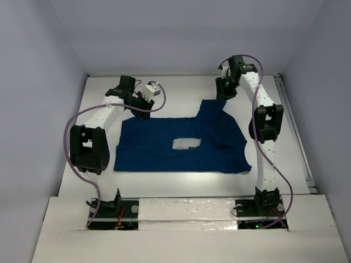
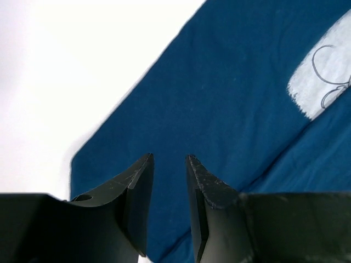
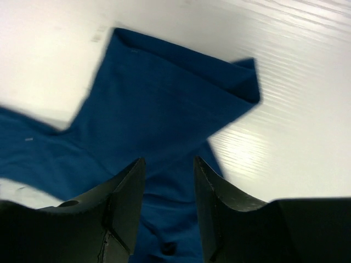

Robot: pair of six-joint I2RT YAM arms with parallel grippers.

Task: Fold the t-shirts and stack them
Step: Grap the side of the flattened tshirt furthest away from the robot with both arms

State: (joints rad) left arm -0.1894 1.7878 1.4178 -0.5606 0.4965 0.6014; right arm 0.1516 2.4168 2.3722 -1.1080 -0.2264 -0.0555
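Shirt (image 1: 159, 150) is laid flat mid-counter (image 1: 181, 96), print (image 1: 186, 144) up. Left pincer (image 2: 169, 159) is parted, empty, over the shirt's far-left edge. Right pincer (image 3: 169, 161) is parted, empty, seemingly just above the sleeve (image 3: 164, 93); view blurred.

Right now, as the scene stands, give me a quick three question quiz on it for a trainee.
1. True or false: the left gripper grips the shirt.
2. The sleeve by the right gripper is: A) lying on the table, B) pinched between the fingers, C) hanging off the edge.
3. Fill in: besides the top view, the print shows in the ___ wrist view.
Key: 1 false; 2 A; 3 left.
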